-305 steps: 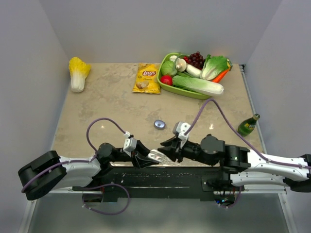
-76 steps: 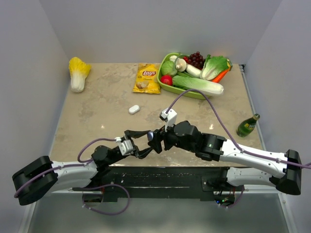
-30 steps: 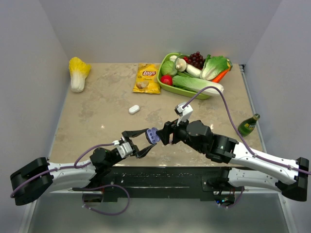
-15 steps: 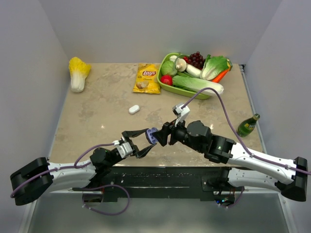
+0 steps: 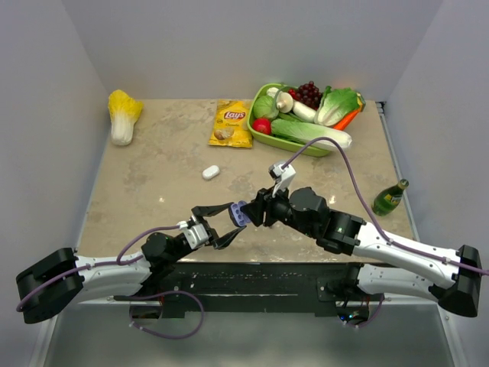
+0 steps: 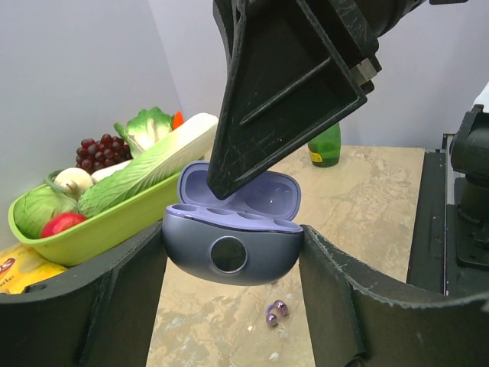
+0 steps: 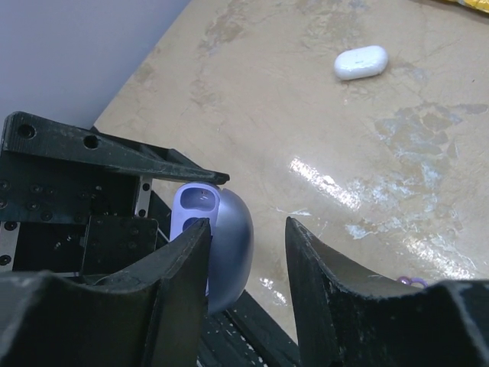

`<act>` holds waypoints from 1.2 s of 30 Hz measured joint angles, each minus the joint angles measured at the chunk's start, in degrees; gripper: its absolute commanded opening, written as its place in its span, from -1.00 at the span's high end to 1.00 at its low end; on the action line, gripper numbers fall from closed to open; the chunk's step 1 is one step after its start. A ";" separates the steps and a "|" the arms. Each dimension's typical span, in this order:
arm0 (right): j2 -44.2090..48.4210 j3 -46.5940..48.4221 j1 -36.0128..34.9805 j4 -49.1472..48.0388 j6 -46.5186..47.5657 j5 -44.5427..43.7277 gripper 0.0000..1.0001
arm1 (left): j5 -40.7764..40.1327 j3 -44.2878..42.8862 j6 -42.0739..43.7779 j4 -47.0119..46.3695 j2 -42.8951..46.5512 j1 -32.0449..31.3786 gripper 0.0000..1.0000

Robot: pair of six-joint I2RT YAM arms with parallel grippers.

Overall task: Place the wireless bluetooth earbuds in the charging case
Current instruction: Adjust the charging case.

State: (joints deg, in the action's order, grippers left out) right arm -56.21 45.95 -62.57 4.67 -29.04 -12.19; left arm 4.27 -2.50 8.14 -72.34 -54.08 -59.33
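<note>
Table, near edge | left fingers clamp charging case | right fingers apart — at its lid

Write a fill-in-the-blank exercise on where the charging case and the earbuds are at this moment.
1. The left gripper holds the purple charging case with its lid ___.
2. The two purple earbuds lie on the ___, not in the case.
3. The green bottle stands upright on the robot's ___ side.
Missing words: open; table; right.
</note>
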 measured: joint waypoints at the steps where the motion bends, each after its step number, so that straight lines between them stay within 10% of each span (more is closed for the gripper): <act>1: -0.24 0.00 0.02 0.02 0.00 0.17 0.08 | 0.00 0.00 0.00 0.02 0.00 0.00 1.00; 9: -1.55 0.00 0.07 -0.24 -0.09 1.27 0.23 | -0.11 0.04 0.00 0.55 -0.07 0.00 1.00; 18: -1.57 -0.02 0.09 0.50 -0.31 0.96 0.99 | -0.22 0.04 0.09 -0.50 -0.55 -0.04 1.00; 23: -1.60 0.00 -0.07 1.16 0.87 -0.31 1.00 | -0.31 0.00 0.04 -0.79 -1.27 -0.13 0.99; 30: -0.70 1.09 -0.39 2.82 5.01 -0.74 1.00 | -0.74 -0.63 -0.68 -1.70 -2.25 -0.48 -0.12; 36: 0.74 3.67 -0.76 6.29 9.79 -1.86 1.00 | -1.38 -1.90 -3.61 -3.67 -3.91 -1.09 -0.41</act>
State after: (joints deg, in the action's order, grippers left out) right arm -55.46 49.63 -63.33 10.96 -19.25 -14.04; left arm 2.90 -4.40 4.54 -76.01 -58.00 -60.42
